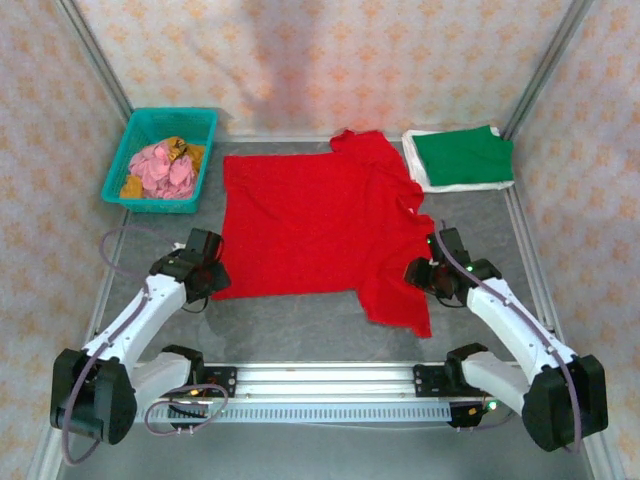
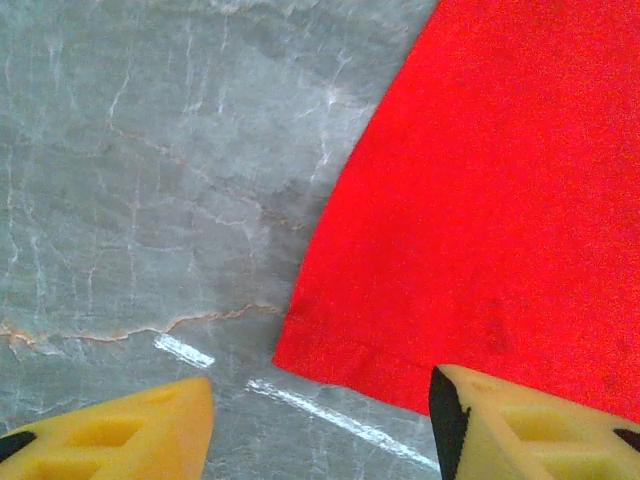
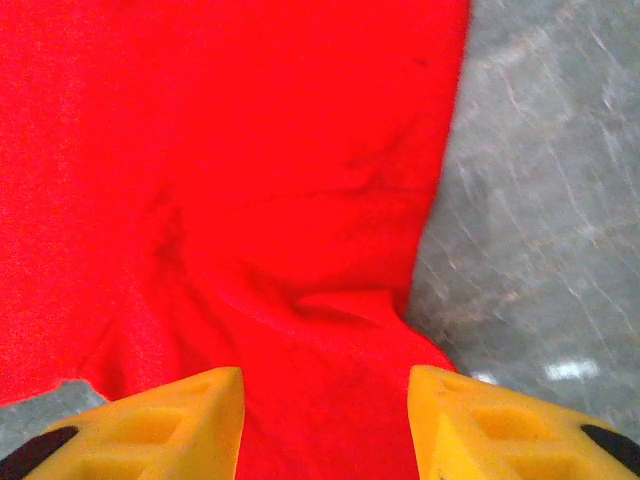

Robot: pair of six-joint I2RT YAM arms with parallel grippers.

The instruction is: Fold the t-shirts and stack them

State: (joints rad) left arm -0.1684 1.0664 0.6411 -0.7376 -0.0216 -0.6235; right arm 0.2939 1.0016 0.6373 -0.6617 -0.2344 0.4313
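Cloth of the red t-shirt (image 1: pixel 320 225) lay spread open and unfolded across the middle of the table (image 1: pixel 300 335), turned sideways with its hem toward the left and its collar toward the right. The near sleeve trailed in a rumpled flap toward the right arm, and the far sleeve was bunched at the back. Just beyond that far sleeve, in the far right corner, the green t-shirt (image 1: pixel 462 155) sat folded on top of the white t-shirt (image 1: pixel 416 160), whose edge showed along its left and near sides. By that look, two shirts were already folded and stacked and the red one was next, its first fold not yet made. The left gripper (image 2: pixel 320 400) hung low over the near hem corner with its jaws partly open and nothing in them, one finger above bare table and the other above red cloth. The right gripper (image 3: pixel 325 385) hovered over the creased cloth by the near sleeve, jaws likewise partly open and holding nothing; whether its tips touched the fabric could not be told. The next move seemed to call for both to drop, pinch the near edge, lift together and carry it evenly over toward the far edge, keeping the cloth taut between them. A teal basket (image 1: pixel 205 125) of small pink and mustard items stood well apart at the far left.
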